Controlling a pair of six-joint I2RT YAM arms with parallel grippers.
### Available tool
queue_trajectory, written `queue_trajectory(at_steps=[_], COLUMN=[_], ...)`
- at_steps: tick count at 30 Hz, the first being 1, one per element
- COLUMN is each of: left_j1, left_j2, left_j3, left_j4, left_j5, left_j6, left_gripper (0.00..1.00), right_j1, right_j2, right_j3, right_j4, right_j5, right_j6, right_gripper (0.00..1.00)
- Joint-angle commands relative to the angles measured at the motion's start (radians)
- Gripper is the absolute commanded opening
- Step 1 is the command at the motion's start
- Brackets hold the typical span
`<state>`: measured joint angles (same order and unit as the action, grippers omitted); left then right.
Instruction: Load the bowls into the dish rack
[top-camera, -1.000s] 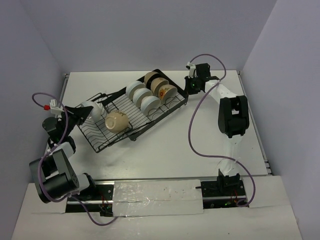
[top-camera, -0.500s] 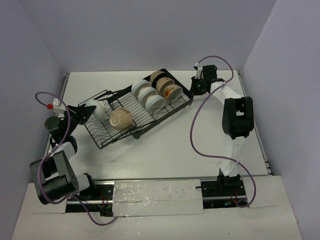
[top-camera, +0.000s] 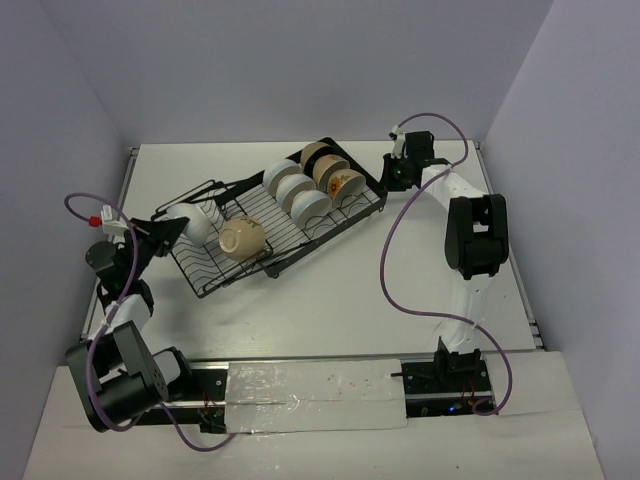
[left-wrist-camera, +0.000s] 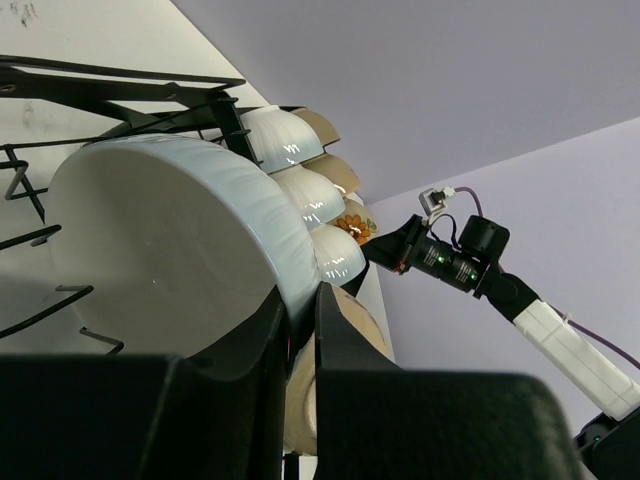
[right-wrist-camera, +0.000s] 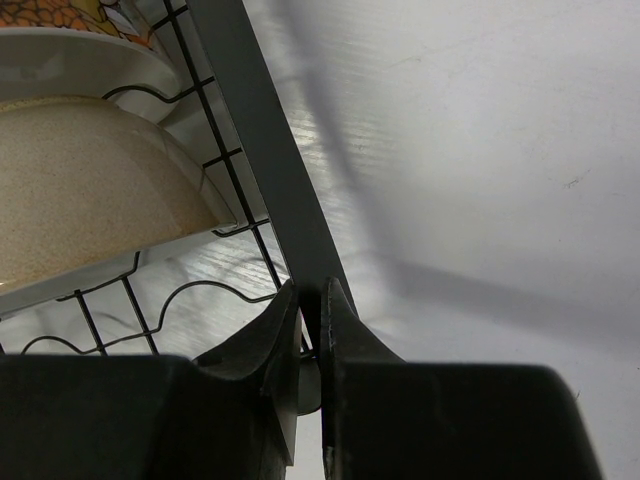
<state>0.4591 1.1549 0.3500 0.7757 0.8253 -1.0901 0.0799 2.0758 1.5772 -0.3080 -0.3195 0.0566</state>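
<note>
The black wire dish rack (top-camera: 205, 270) lies slantwise on the white table. A row of white, tan and orange-patterned bowls (top-camera: 310, 182) stands in its far half. One cream bowl (top-camera: 241, 239) lies on its side in the near half. My left gripper (top-camera: 181, 226) is shut on the rim of a white bowl (top-camera: 198, 222) over the rack's left end; in the left wrist view the fingers (left-wrist-camera: 268, 340) pinch that bowl (left-wrist-camera: 170, 250). My right gripper (top-camera: 384, 183) is shut on the rack's right rim bar (right-wrist-camera: 262, 150), next to a tan bowl (right-wrist-camera: 90, 190).
Purple cables (top-camera: 392, 260) loop from both arms over the table. Grey walls close in the back and sides. The right arm's elbow (top-camera: 470, 235) stands right of the rack. A taped strip (top-camera: 315, 392) covers the near edge between the arm bases.
The rack with its bowls has slid and turned a little to the right, the right gripper moving with its rim. The left gripper followed with the white bowl.
</note>
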Motion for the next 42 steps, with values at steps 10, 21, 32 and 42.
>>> queue_trajectory(at_steps=[10,21,32,42], left_j1=[0.110,0.142,0.158,0.162], left_j2=[-0.066,-0.096,-0.121,-0.142], left_j3=[-0.040,-0.054,-0.060,-0.040], left_j4=[-0.200,-0.294,-0.408,-0.458], left_j5=[-0.127,-0.184,-0.268,-0.278], left_j6=[0.154,0.200,0.229,0.225], left_gripper=[0.14,0.27,0.34,0.59], right_j1=[-0.112,-0.112,-0.115,-0.115], right_j2=[-0.082,-0.085,-0.094,-0.105], right_j3=[-0.014,-0.020,-0.033,-0.043], right_j4=[0.072,0.078,0.086,0.095], right_j5=[0.237,0.235,0.243,0.231], right_j6=[0.080,0.077,0.066,0.068], right_gripper=[0.00,0.00,0.00,0.00])
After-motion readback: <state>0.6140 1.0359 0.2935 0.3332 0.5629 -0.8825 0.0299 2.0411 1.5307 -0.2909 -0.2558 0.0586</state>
